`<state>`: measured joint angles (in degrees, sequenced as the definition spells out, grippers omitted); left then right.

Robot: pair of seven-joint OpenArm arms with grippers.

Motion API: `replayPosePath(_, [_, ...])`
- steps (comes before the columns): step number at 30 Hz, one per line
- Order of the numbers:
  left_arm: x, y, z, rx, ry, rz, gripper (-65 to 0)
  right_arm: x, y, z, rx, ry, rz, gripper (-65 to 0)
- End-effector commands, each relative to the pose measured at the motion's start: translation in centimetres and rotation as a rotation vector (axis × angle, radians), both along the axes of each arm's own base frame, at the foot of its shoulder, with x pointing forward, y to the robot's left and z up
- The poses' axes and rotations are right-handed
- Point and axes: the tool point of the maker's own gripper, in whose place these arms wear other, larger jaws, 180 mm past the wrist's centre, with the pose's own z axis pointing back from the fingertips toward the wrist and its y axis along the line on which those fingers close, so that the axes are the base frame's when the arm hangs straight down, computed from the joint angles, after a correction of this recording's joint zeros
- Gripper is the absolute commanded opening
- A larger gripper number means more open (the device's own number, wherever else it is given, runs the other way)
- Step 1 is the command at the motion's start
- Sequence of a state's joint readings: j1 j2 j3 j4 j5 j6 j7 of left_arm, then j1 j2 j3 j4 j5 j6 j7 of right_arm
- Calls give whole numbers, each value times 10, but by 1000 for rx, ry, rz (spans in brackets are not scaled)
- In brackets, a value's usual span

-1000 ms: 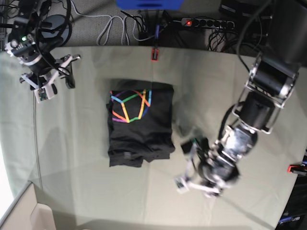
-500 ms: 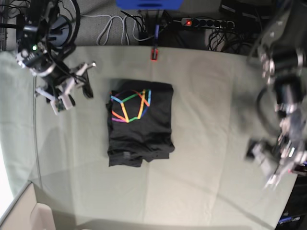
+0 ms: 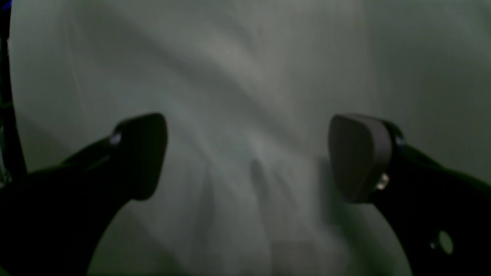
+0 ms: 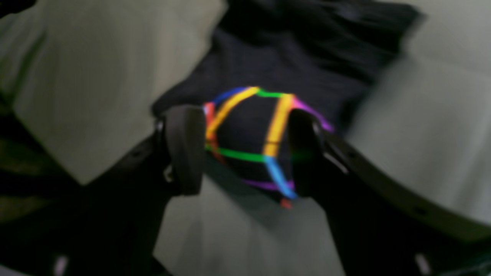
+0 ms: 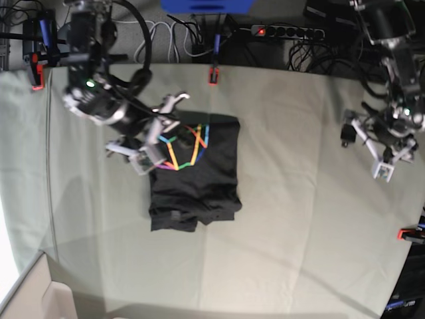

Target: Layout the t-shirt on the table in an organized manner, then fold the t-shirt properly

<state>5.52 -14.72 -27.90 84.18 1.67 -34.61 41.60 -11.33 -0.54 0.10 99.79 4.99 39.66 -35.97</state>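
Note:
The t-shirt (image 5: 196, 176) lies folded into a dark rectangle in the middle of the table (image 5: 299, 219), with its rainbow line logo (image 5: 180, 146) facing up at the far left corner. My right gripper (image 5: 158, 133) hovers at that corner. In the right wrist view it (image 4: 243, 153) is open, and the logo (image 4: 249, 130) and black t-shirt (image 4: 276, 65) show between and beyond its fingers (image 4: 184, 149). My left gripper (image 5: 372, 143) hangs near the table's right edge, far from the shirt. Its view shows it (image 3: 249, 157) wide open over bare cloth of the table (image 3: 245, 57).
Red-orange clamps (image 5: 213, 75) (image 5: 36, 76) (image 5: 408, 234) hold the cloth at the far and right edges. Behind the table lie a power strip (image 5: 285, 31), cables (image 5: 159, 33) and a blue object (image 5: 206, 5). A pale box (image 5: 40, 299) sits at the near left corner.
The right arm travelled from the far left corner to the shirt's logo corner, its jaws a little narrower. The left arm swung away from the shirt's near right side to the right edge.

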Motion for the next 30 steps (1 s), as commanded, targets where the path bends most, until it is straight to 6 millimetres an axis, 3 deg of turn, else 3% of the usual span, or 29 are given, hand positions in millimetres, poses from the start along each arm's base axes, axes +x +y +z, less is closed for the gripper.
replayPosePath(1, [6,0,14,-2,-50,-10,0,10,7,7,28,-32,15,-402])
replayPosePath(5, [-10,-5,9,-25,-37,-16,0,19,9,-17,34,35,21,-587])
replayPosePath(7, [-12,-5,8,-20,-30,-17,0,24,9,-26,35,63,18,-646])
replayPosePath(11, [-15,-4,7,-17,-23,-17,0,19,2,-52,26,135,15,-650])
replayPosePath(17, [-10,-5,10,-21,-37,-17,0,-10,-9,-90,18,249,6,-650])
replayPosePath(20, [8,-11,21,-36,-83,-20,0,-20,-11,-93,39,241,-3,-650])
replayPosePath(25, [39,-40,32,-116,-157,-14,0,-22,-11,-94,39,245,-4,-650])
replayPosePath(30, [87,-95,44,-275,-236,-6,0,-23,-11,-95,38,248,-4,-650])
